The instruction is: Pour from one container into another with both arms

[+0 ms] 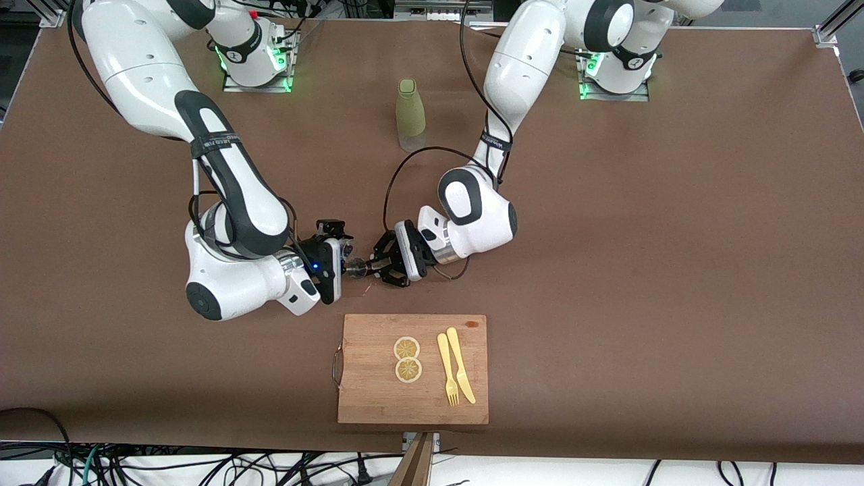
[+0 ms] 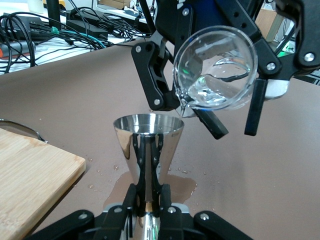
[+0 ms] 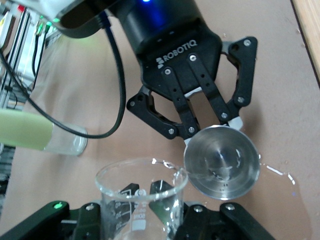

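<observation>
My left gripper [image 1: 379,264] is shut on the narrow waist of the silver jigger [image 2: 148,145], holding it upright just above the table with its mouth up. The jigger [image 3: 222,167] shows a little liquid at its bottom. The right gripper [image 1: 345,260] is shut on the clear glass cup [image 2: 216,67]. The cup is tipped on its side, its lip over the jigger's rim. Water lies at the cup's lower lip [image 3: 142,195]. The two grippers meet over the table midway between the arms. A wet patch [image 2: 175,187] darkens the brown cover under the jigger.
The tall olive-green bottle [image 1: 410,115] stands farther from the front camera, between the two bases. A wooden cutting board [image 1: 371,398] lies nearer the front camera than the grippers, bearing two lemon slices [image 1: 407,348], a yellow fork and a knife [image 1: 453,368].
</observation>
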